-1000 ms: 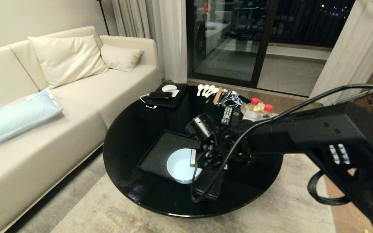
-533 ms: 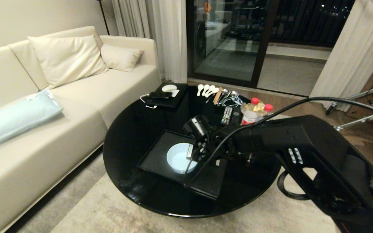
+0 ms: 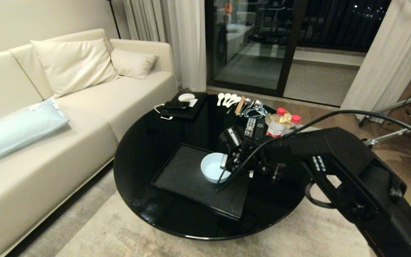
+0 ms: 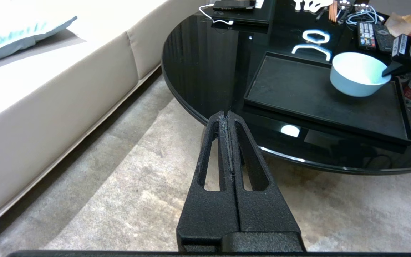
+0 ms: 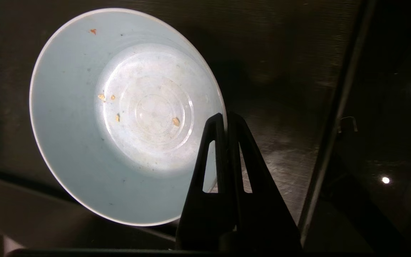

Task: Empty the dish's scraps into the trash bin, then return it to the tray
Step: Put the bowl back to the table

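Black round table (image 3: 148, 150) fills the frame's centre; on its tray (image 3: 180, 175), right of middle, the right gripper (image 3: 224, 165) pinches the dish (image 3: 211, 167) rim. Left gripper (image 4: 228, 117), lower centre, is closed, empty.

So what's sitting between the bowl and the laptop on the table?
Nothing: between the bowl and the laptop there is only bare tray and then glossy black tabletop, as the head view shows.

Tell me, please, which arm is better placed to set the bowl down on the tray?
The right: its gripper is shut on the bowl rim above the tray. The left gripper hangs off the table, shut.
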